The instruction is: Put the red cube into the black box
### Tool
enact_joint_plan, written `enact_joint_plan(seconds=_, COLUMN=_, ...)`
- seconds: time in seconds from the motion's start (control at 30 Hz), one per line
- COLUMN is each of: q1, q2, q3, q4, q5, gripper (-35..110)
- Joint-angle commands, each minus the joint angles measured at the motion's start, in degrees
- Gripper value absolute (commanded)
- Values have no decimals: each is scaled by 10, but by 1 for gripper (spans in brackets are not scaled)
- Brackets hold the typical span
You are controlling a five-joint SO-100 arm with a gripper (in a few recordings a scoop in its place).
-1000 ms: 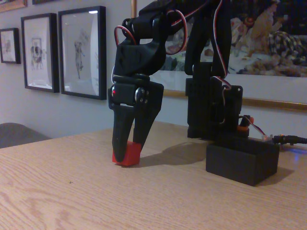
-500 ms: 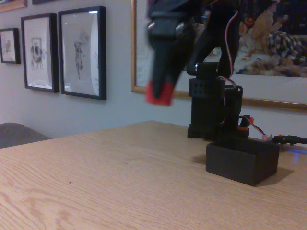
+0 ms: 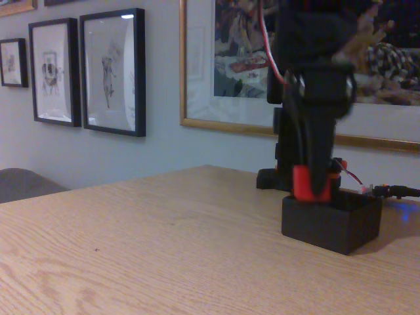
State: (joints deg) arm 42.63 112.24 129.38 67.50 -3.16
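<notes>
Over black box (image 3: 331, 224): one red cube (image 3: 311, 182) | tool (image 3: 314, 187) clamped on cube | boxes: one

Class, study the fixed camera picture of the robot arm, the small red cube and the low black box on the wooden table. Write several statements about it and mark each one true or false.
1. The small matte red cube is held between the black two-finger gripper's fingers. True.
2. The cube lies on the wooden table. False: it hangs just above the low black open-topped box.
3. The gripper points downward over the box. True.
4. The box stands at the picture's left. False: it stands at the right.
</notes>
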Motion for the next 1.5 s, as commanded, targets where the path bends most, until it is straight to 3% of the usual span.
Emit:
enact_joint_plan(seconds=0.0, q1=36, q2=-25, q3=-22, q4=-9, q5=-24, gripper=3)
enact_joint_plan(seconds=0.73, q1=41, q2=15, q3=-30, q4=49, q5=-14, gripper=3)
enact_joint_plan(seconds=1.23, q1=40, q2=34, q3=-20, q4=46, q5=4, gripper=26)
enact_joint_plan(seconds=1.47, q1=15, q2=35, q3=-40, q4=54, q5=0, gripper=24)
